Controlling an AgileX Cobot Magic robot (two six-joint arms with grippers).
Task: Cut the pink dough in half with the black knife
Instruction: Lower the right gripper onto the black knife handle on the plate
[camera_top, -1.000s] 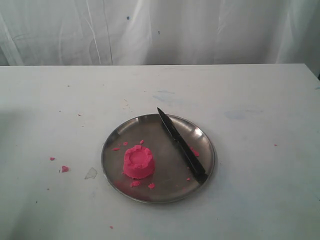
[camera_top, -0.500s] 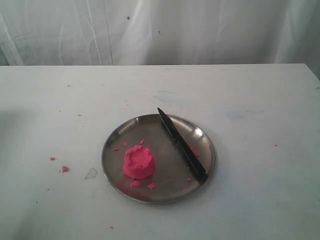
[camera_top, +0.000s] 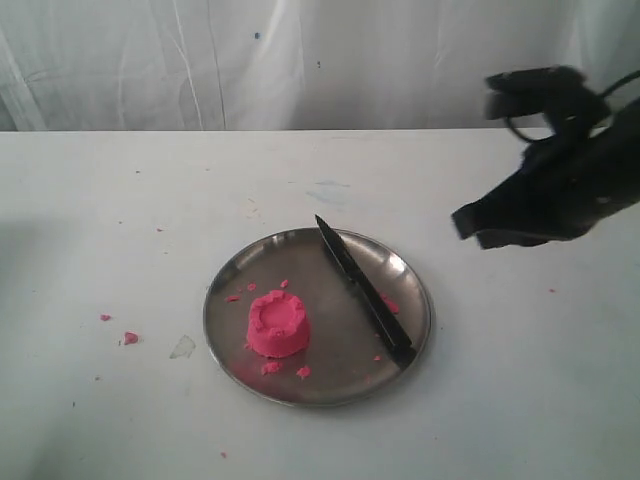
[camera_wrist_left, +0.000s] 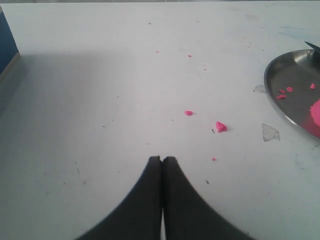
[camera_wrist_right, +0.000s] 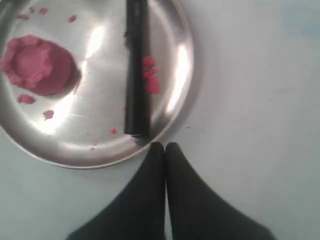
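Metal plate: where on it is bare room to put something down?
On the metal plate, the bare strip lies between the pink dough and the black knife. Crumbs crowd the plate around the dough. Off the plate, the white table behind it and to its right is open.

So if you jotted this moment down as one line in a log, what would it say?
dough: whole, on plate | knife: on plate, untouched | right claw: shut, near knife handle | left claw: shut, away

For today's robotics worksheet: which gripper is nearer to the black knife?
Right. The right gripper, shut, hangs just off the metal plate's rim by the black knife's handle. The left gripper, also shut, sits over bare table, well short of the plate.
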